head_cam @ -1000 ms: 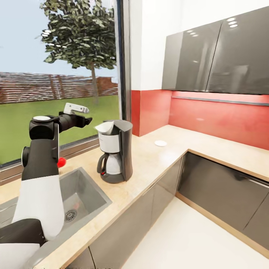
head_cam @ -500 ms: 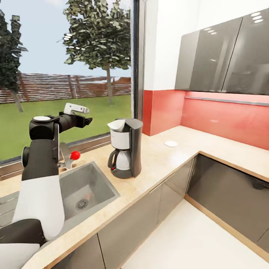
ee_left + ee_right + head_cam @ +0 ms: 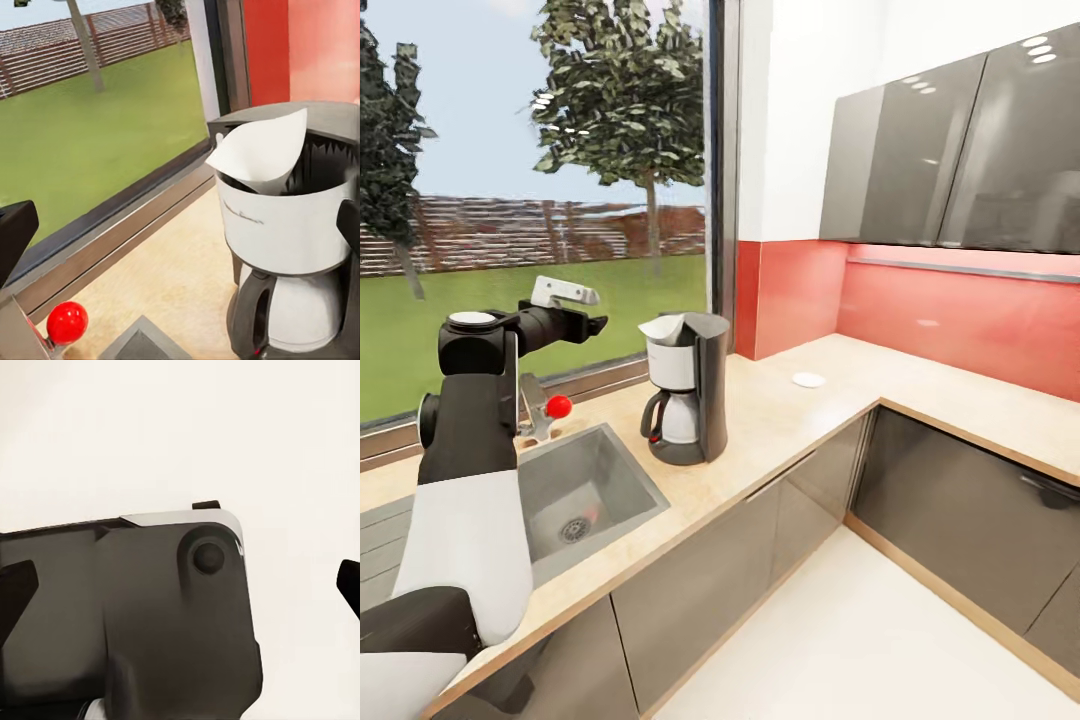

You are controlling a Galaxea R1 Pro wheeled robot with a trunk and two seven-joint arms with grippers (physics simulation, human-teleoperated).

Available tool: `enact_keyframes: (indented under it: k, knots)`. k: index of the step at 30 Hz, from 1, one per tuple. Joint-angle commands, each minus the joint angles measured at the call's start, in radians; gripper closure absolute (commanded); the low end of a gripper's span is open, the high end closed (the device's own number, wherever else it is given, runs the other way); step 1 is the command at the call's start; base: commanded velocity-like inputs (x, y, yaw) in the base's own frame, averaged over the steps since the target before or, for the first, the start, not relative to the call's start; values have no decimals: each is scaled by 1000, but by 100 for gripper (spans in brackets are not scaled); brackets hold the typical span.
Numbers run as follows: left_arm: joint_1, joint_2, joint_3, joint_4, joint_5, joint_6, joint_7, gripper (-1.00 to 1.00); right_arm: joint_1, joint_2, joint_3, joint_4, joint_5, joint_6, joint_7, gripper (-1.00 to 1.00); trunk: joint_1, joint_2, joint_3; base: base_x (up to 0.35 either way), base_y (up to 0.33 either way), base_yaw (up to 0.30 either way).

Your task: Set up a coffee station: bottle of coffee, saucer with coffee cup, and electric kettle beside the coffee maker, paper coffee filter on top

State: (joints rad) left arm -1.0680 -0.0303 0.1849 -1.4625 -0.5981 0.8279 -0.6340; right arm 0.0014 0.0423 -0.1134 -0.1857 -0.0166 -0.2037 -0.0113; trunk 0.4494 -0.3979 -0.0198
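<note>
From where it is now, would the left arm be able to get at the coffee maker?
Probably yes. The left gripper hangs above the sink, beside the coffee maker, with open air between them. The paper filter already sits in its top, so a careless approach from above might knock it.

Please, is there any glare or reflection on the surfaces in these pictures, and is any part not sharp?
Head view: bright ceiling-light spots reflect on the glossy grey wall cabinets, and a soft sheen lies on the red backsplash. Left wrist view: the paper filter in the coffee maker is sharp and evenly lit. Right wrist view: flat pale background, no glare.
</note>
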Motion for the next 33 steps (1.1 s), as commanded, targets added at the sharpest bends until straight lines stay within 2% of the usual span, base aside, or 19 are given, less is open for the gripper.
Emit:
enact_keyframes:
  k: [1, 8, 14, 17, 18, 19, 20, 23, 24, 26, 29, 33]
  knots:
    - [5, 0, 3, -1, -9, 2, -11, -100, 0, 1, -5, -1, -2, -2, 0, -100, 1, -2, -2, -8, -5, 0]
    - [92, 10, 7, -1, -9, -10, -15, -100, 0, 1, -5, -1, -2, -2, -1, -100, 1, -2, -2, -2, -1, 0]
    - [179, 12, 10, -1, -10, -168, -15, -100, 0, 1, -5, -1, -2, -2, -1, -100, 1, -2, -2, 0, 0, 107]
    - [218, 12, 15, -1, -10, -221, -15, -100, 0, 1, -5, -1, -2, -2, -1, -100, 1, -2, -2, 0, 0, 242]
    - [230, 12, 27, -1, -5, -231, -16, -100, 0, 1, -5, -1, -2, -2, -1, -100, 1, -2, -2, 0, 0, 268]
    - [237, 12, 46, -1, 11, -237, -18, -100, 0, 1, -5, -1, -2, -1, -1, -100, 1, -2, -2, 0, 0, 272]
    - [260, 23, 94, -1, 70, -246, -36, -100, 0, 1, -5, -1, -2, -1, -1, -100, 1, -2, -2, 0, 0, 276]
    - [310, 64, 118, -1, 118, -251, -77, -100, 0, 1, -5, -1, -2, 0, -1, -100, 1, -2, -2, 0, 0, 276]
    - [354, 82, 122, -1, 181, -323, -129, -100, 0, 1, -5, -1, -2, 0, -1, -100, 1, -2, -2, 0, 0, 277]
    - [382, 84, 123, -1, 202, -365, -163, -100, 0, 1, -4, 0, -1, 0, -1, -100, 1, -2, -2, 0, 0, 277]
    - [412, 82, 122, -1, 209, -382, -202, -100, 0, 1, -5, 0, -2, 0, -1, -100, 1, -2, -2, 0, 0, 277]
    - [438, 77, 122, -1, 212, -388, -215, -100, 0, 1, -4, 0, -1, 0, -1, -100, 1, -2, -2, 0, 0, 277]
